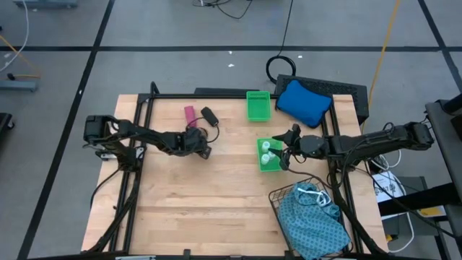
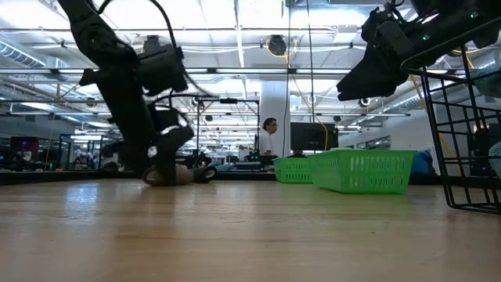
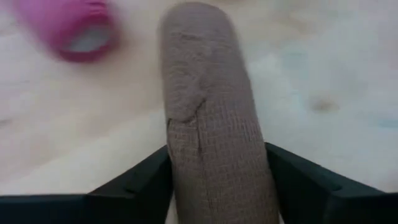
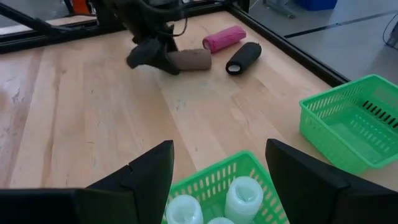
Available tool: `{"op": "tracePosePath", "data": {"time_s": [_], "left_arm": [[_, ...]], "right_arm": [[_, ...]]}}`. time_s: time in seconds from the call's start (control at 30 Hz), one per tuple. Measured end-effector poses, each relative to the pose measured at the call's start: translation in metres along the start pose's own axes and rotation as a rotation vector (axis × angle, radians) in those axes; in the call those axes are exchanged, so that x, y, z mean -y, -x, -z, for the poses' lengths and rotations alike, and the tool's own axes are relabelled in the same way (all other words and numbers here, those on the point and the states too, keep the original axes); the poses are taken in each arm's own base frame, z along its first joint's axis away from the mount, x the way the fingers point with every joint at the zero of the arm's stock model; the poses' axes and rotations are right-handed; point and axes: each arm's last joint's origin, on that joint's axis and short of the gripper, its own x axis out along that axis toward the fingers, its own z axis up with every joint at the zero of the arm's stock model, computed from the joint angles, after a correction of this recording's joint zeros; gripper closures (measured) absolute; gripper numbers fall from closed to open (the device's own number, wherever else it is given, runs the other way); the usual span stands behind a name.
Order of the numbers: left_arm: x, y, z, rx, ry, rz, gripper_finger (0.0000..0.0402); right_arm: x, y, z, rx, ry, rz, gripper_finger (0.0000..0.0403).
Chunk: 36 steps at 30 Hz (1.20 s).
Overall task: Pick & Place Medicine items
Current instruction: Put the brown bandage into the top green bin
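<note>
Pale wooden table, bright open hall, person perhaps standing

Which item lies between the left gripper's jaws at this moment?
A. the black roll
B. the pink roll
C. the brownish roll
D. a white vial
C. In the left wrist view the brownish roll lies between the left gripper's jaws, with the pink roll off to one side; the right wrist view shows the black roll lying apart on the table and the white vials in the green tray.
</note>
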Motion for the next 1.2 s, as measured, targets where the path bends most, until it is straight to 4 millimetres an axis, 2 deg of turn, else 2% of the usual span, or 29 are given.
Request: {"op": "tracePosePath", "data": {"time_s": [0.13,0.27,0.4,0.5,0.7,1.0,1.2], "left_arm": [[0.02,0.004,-0.004,0.029,-0.047,0.228,0.0212],[0.044,0.016,-0.014,0.154,-0.123,0.5,0.0246],[0.063,0.033,-0.023,0.326,-0.195,0.712,0.0252],[0.071,0.045,-0.028,0.454,-0.224,0.81,0.0241],[0.08,0.06,-0.03,0.605,-0.263,0.907,0.0215],[0.082,0.063,-0.027,0.632,-0.31,0.907,0.0214],[0.082,0.063,-0.027,0.634,-0.311,0.907,0.0213]], "right_arm": [[-0.001,0.0,-0.003,0.028,-0.011,-0.008,0.0161],[-0.003,-0.003,-0.006,0.062,-0.025,-0.02,0.0161],[-0.006,-0.009,-0.008,0.095,-0.038,-0.028,0.0161],[-0.009,-0.017,-0.009,0.131,-0.052,-0.038,0.0161],[-0.017,-0.037,-0.01,0.211,-0.084,-0.059,0.0161],[-0.029,-0.065,-0.011,0.44,-0.175,-0.121,0.016],[-0.031,-0.08,-0.009,0.498,-0.287,-0.25,0.016]]}}
